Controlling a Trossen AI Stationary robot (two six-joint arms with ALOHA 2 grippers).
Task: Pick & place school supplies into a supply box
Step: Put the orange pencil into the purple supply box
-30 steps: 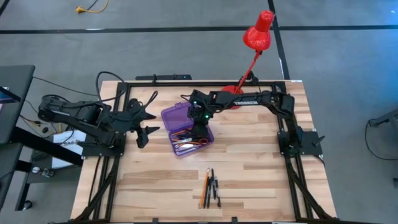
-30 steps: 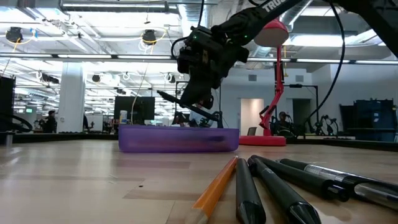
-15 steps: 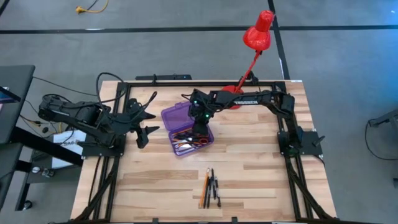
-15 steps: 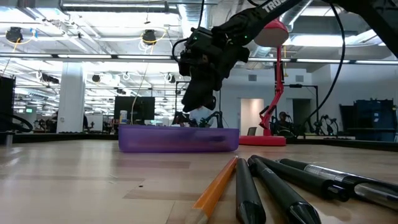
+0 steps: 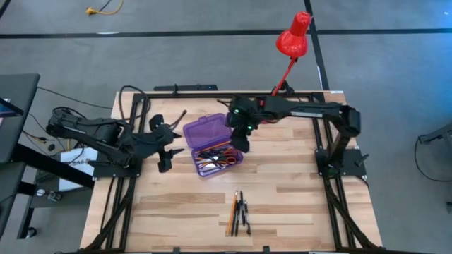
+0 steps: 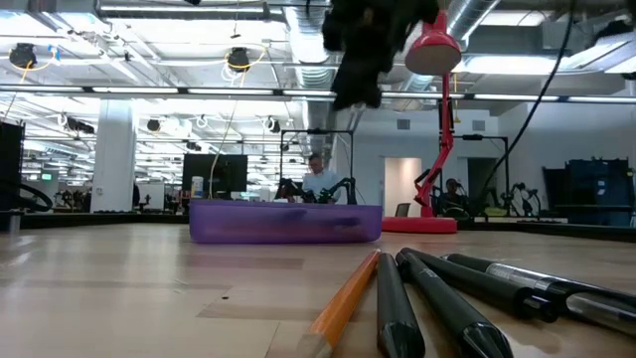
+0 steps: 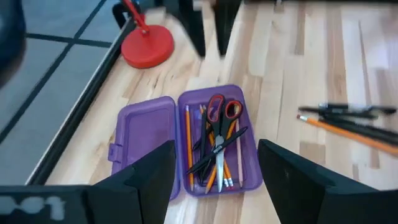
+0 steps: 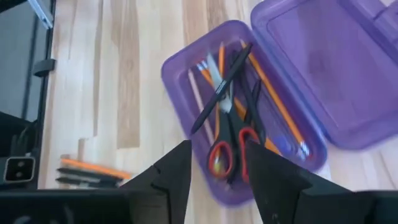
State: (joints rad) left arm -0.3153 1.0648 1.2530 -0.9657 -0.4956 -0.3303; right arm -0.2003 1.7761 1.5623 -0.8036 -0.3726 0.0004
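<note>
A pale butcher-block table (image 5: 282,183) is framed by black rails, with grey floor around it; in the low view an open office hall with ceiling lights and pipes is seen behind. A red desk lamp (image 5: 292,39) is based at the far edge. No readable writing is made out.

The purple supply box (image 5: 213,145) is set near the table's middle, its lid (image 7: 142,138) laid open flat beside the tray. Inside it, red-handled scissors (image 7: 219,134) are laid over orange pencils (image 7: 188,142), with a black pen (image 8: 222,86) lying diagonally across them. Near the front edge, well apart from the box, one orange pencil (image 5: 232,209) and several black pens (image 5: 243,212) are left side by side; bare wood is open between them and the box.

The right gripper (image 5: 238,140) is held above the box's far right side, its fingers (image 8: 165,174) parted narrowly and empty. The left gripper (image 5: 162,144) is kept near the table's left edge, facing the box, its fingers (image 7: 149,177) spread wide and empty.
</note>
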